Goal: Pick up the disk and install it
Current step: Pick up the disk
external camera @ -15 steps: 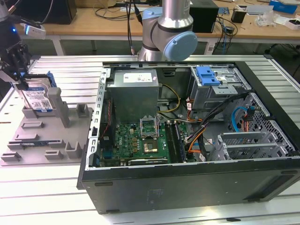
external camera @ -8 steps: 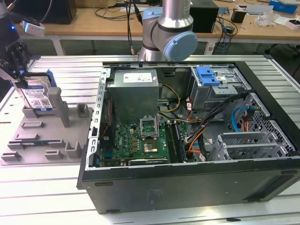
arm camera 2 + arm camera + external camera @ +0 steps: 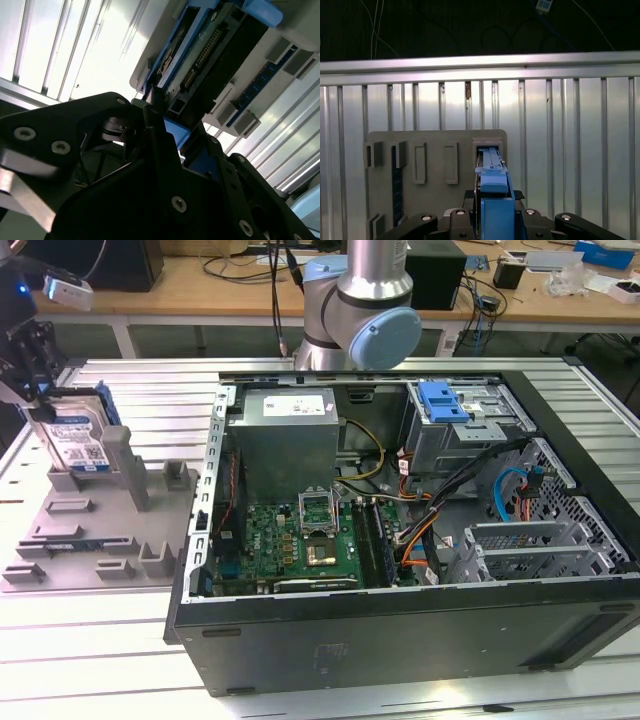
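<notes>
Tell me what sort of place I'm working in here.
Probably a computer-assembly test bench in a lab: an open computer case lies on a slotted aluminium table, the hand grips the disk at a grey parts fixture, and a wooden workbench with cables and gear stands behind.

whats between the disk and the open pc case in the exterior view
In the exterior view, the grey holder tray: its upright posts and empty slots lie between the disk and the pc case.
</notes>
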Controlling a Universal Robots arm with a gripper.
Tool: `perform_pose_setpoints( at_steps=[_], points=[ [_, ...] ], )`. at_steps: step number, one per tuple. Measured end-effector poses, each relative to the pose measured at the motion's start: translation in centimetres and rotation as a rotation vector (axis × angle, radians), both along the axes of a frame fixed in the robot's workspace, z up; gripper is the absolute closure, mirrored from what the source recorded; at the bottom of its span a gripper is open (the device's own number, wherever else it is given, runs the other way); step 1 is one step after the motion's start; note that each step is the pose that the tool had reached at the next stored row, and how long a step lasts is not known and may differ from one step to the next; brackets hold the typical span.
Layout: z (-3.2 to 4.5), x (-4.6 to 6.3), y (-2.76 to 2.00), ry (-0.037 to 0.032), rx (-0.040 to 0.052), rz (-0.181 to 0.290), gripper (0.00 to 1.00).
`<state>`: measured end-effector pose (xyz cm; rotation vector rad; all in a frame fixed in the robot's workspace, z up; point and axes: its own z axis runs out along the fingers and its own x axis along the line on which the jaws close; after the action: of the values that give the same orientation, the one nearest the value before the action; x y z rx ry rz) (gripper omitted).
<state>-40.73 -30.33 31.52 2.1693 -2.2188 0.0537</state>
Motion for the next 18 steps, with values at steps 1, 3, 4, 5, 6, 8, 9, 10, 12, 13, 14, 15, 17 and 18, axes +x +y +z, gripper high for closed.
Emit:
perform_pose_setpoints(
  at_steps=[1, 3, 4, 5, 6, 8, 9, 10, 12, 13, 14, 15, 17, 18],
  points=[
    [0.13, 0.0, 0.0, -0.0001, 0.0005, 0.0, 0.64],
    [0.36, 0.0, 0.0, -0.0003, 0.0017, 0.0, 0.64],
    [0.62, 0.0, 0.0, -0.0004, 0.0029, 0.0, 0.64],
    [0.72, 0.0, 0.0, -0.0004, 0.0035, 0.0, 0.64],
    [0.83, 0.0, 0.0, -0.0005, 0.004, 0.0, 0.64],
    [1.24, 0.0, 0.0, -0.0006, 0.0056, 0.0, 0.64],
    [1.38, 0.0, 0.0, -0.0005, 0.0062, 0.0, 0.64],
    [1.49, 0.0, 0.0, -0.0005, 0.0067, 0.0, 0.64],
    [1.8, 0.0, 0.0, -0.0007, 0.008, 0.0, 0.64],
    [1.9, 0.0, 0.0, -0.0006, 0.0082, 0.0, 0.64],
    [2.18, 0.0, 0.0, -0.0006, 0.0084, 0.0, 0.64],
    [2.48, 0.0, 0.0, -0.0007, 0.0085, 0.0, 0.64],
    [2.9, 0.0, 0.0, -0.0007, 0.0085, 0.0, 0.64],
    [3.08, 0.0, 0.0, -0.0007, 0.0085, 0.0, 0.64]
  ],
)
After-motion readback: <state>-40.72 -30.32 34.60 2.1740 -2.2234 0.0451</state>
